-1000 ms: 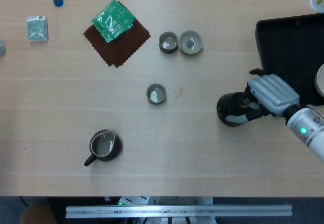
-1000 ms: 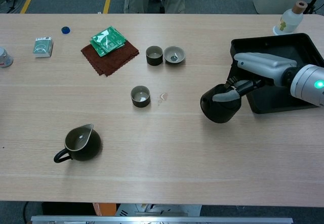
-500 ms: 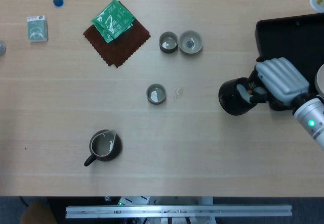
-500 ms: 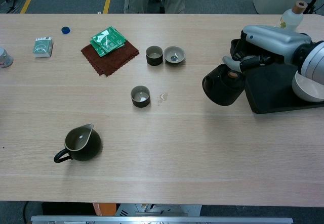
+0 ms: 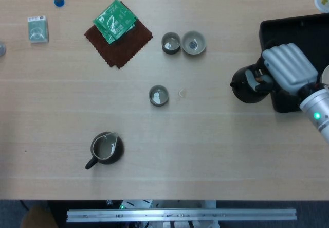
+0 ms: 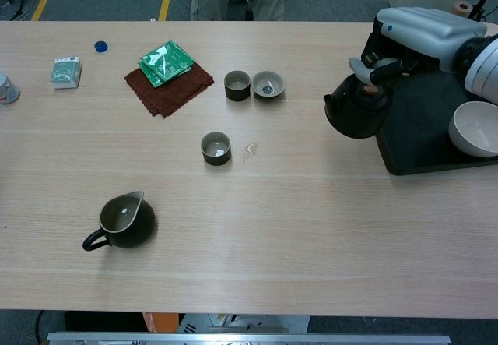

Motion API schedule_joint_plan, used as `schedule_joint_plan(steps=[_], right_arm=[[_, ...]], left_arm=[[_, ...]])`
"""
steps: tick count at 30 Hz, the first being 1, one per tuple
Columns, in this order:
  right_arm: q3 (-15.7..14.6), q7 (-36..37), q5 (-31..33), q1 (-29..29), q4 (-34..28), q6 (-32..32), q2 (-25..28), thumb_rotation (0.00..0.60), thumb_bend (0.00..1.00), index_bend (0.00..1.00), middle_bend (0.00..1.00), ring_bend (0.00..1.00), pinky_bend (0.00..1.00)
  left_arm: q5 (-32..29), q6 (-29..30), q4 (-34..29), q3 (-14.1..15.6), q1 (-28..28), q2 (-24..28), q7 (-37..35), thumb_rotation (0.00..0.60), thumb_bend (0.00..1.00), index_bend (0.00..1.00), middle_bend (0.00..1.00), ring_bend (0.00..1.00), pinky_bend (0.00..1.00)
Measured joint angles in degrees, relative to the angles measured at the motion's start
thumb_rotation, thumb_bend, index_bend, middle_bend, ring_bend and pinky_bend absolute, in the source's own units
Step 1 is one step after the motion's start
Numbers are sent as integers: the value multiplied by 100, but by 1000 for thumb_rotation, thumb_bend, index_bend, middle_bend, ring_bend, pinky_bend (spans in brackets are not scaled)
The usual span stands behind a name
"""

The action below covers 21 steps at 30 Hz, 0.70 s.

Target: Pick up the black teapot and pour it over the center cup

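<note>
Table [image 6: 311, 228] pale wood grain, matt. Teapot [image 6: 354, 113] black, slightly glossy. Right hand [image 6: 412, 33] smooth grey-white plastic shell. Tray [image 6: 420, 139] matt black plastic. Cloth [image 6: 167, 88] brown, rough, zigzag edge. Packet [image 6: 165, 61] shiny green. Bowl [image 6: 476, 128] white, glossy.

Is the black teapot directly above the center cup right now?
No, the right hand holds the black teapot beside the black tray, well apart from the center cup.

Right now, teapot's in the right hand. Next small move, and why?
Probably carry the black teapot left toward the center cup. The right hand grips it up by the black tray, well right of the cup, so pouring here would miss.
</note>
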Motion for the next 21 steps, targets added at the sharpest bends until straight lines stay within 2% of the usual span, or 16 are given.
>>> schedule_joint_plan(steps=[9,14,21], right_arm=[[173,-498,414,395,194,-71,-233,363,514,1000,953,894,234],[258,-856,691,705,350,-114,-494,366,476,1000,946,885,235],[325,-1254,947,1083,658,-122,-974,413,439,1000,937,873,234]], left_arm=[[16,-2,-25,-11,-19,2,45,248,350,155,126,120,106],[52,3,-67,-24,-44,7,108,246,350,155,126,120,107],[43,2,-124,-46,-66,35,177,249,350,155,126,120,107]])
